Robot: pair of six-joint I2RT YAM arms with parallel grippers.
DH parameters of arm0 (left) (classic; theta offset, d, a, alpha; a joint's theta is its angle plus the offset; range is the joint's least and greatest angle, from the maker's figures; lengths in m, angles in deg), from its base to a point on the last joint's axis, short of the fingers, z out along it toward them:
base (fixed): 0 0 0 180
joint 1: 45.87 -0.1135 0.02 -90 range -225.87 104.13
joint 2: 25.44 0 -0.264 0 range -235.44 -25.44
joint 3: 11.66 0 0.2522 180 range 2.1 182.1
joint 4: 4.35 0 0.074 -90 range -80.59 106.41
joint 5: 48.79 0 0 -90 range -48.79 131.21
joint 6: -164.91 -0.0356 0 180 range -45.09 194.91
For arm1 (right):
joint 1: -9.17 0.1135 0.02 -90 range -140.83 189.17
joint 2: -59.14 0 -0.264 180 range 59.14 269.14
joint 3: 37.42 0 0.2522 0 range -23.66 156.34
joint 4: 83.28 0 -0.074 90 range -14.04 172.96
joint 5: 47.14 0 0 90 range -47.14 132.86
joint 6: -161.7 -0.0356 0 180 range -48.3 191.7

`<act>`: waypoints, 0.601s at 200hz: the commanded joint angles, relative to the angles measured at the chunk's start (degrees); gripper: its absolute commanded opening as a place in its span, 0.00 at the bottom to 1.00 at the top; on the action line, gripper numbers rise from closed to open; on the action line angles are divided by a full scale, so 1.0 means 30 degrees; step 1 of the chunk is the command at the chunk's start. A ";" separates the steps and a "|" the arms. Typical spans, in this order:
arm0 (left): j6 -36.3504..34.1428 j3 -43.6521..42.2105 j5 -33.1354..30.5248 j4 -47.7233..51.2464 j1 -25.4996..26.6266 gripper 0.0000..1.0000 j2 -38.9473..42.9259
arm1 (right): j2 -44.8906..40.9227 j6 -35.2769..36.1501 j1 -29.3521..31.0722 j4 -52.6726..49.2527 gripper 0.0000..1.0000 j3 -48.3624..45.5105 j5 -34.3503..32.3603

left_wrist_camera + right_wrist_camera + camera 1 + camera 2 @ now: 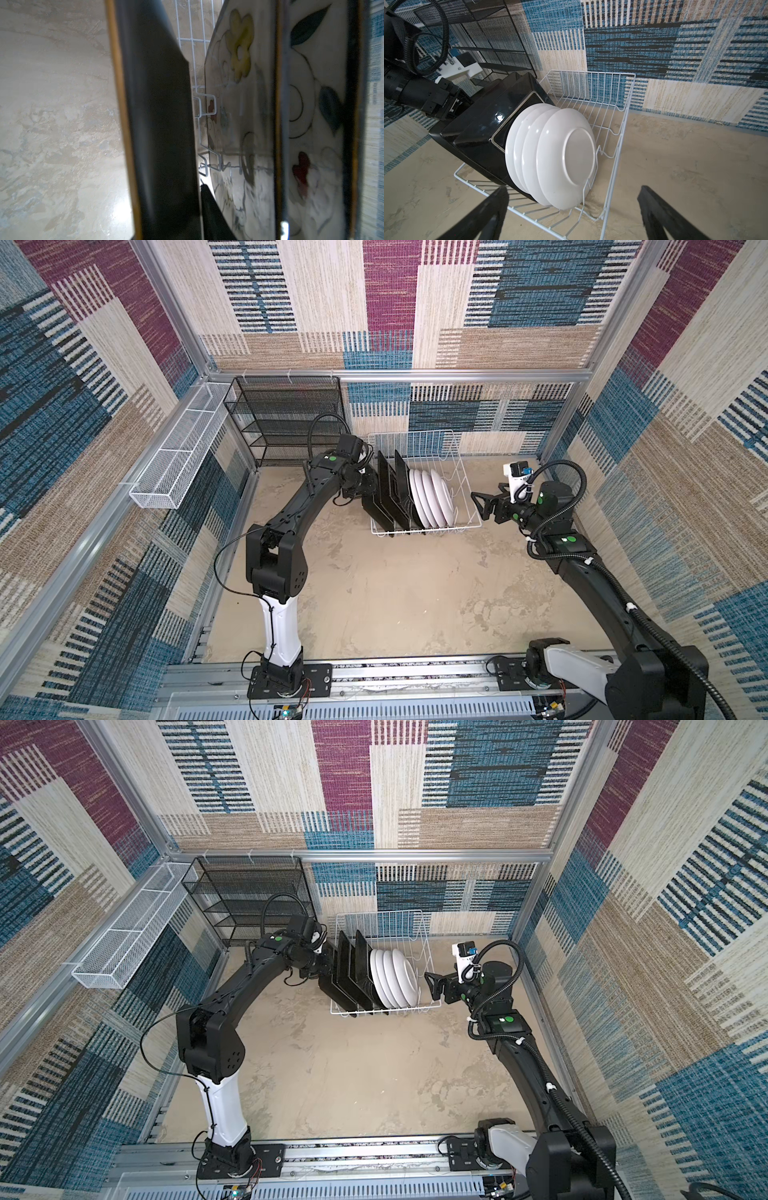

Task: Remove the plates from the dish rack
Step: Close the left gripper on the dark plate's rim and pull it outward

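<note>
Beside the wide right hand (481, 507), a white wire dish rack (419, 443) holds black square plates (388, 489) and white round plates (432, 497); the left hand's (369, 485) grip is unclear.

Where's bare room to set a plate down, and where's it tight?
Biggest free patch: bare tabletop in front of the dish rack, between the two arm bases. Also free: the rack's empty end between the round plates and the open right gripper. Crowded: the rack's other end, square plates packed close with the left gripper at them.

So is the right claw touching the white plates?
Apart: a top view shows rack wires between the open right gripper and the white plates.
</note>
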 commanded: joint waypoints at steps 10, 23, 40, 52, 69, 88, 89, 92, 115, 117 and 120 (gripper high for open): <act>-0.0248 -0.0186 -0.1269 0.1913 -0.0056 0.23 -0.0015 | -0.0158 0.0426 0.0043 0.0366 0.99 -0.0073 0.0718; -0.0107 -0.0164 -0.1312 0.1905 -0.0053 0.20 -0.0030 | -0.0179 0.0428 0.0034 0.0301 0.99 -0.0016 0.0785; 0.0032 -0.0135 -0.1240 0.1893 -0.0072 0.18 -0.0077 | -0.0198 0.0327 0.0040 0.0391 0.99 -0.0139 0.0857; 0.0077 -0.0121 -0.1254 0.1895 -0.0065 0.16 -0.0115 | -0.0220 0.0351 0.0048 0.0494 0.99 -0.0273 0.0896; 0.0259 -0.0115 -0.1212 0.1976 -0.0056 0.13 -0.0094 | -0.0238 0.0392 0.0070 0.0353 0.99 -0.0305 0.0787; 0.0387 -0.0118 -0.1123 0.1978 -0.0052 0.07 -0.0030 | -0.0293 0.0330 0.0078 0.0489 0.99 -0.0443 0.0794; 0.0393 -0.0119 -0.1137 0.1977 -0.0051 0.07 -0.0022 | -0.0282 0.0332 0.0070 0.0493 0.99 -0.0447 0.0804; 0.0421 -0.0106 -0.1124 0.1977 -0.0072 0.06 0.0003 | -0.0298 0.0329 0.0060 0.0522 0.99 -0.0451 0.0788; 0.0542 -0.0087 -0.1035 0.1996 -0.0078 0.00 0.0239 | -0.0239 0.0302 0.0067 0.0415 0.99 -0.0329 0.0787; 0.0567 -0.0061 -0.1049 0.2004 -0.0072 0.00 0.0262 | -0.0241 0.0304 0.0064 0.0411 0.99 -0.0311 0.0786; 0.0585 -0.0069 -0.1022 0.1999 -0.0053 0.00 0.0295 | -0.0234 0.0278 0.0063 0.0410 0.99 -0.0280 0.0760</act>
